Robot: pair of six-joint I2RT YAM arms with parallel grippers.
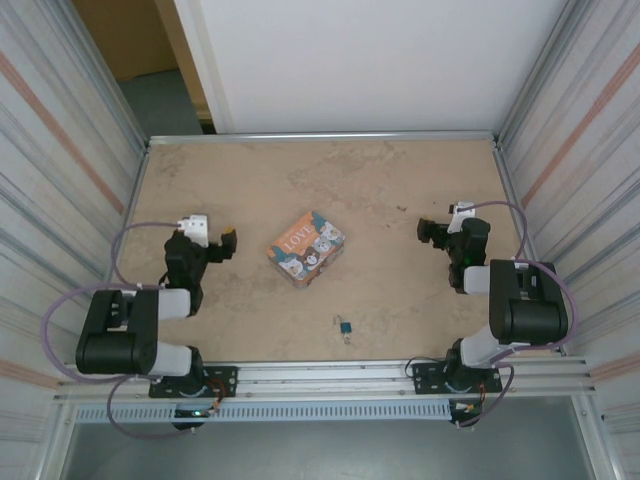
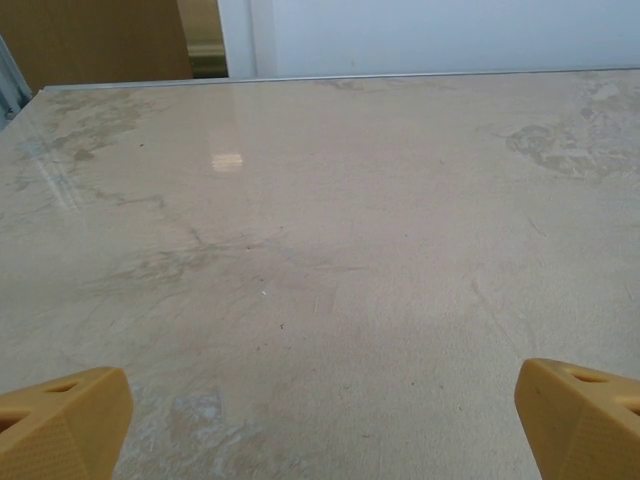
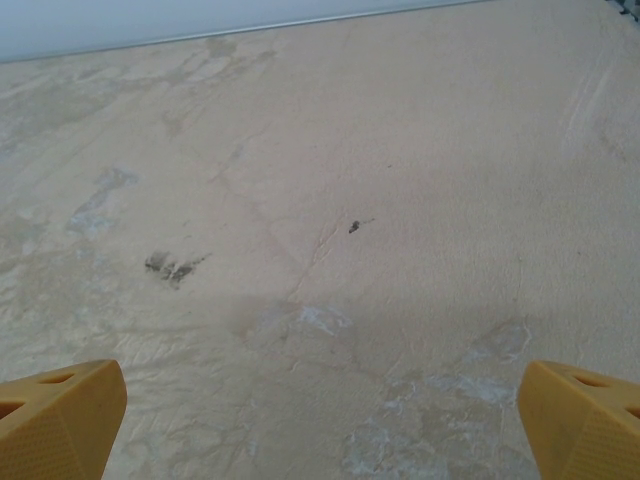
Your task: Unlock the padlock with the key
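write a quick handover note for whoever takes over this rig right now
Left gripper: open, empty, left of the box.
Right gripper: open, empty, right of the box.
Padlock: on the table near the front edge, in front of the box, apart from both grippers. Key: too small to make out.
Done: nothing gripped yet.
Left: find and grip the key, steady the padlock, unlock it.
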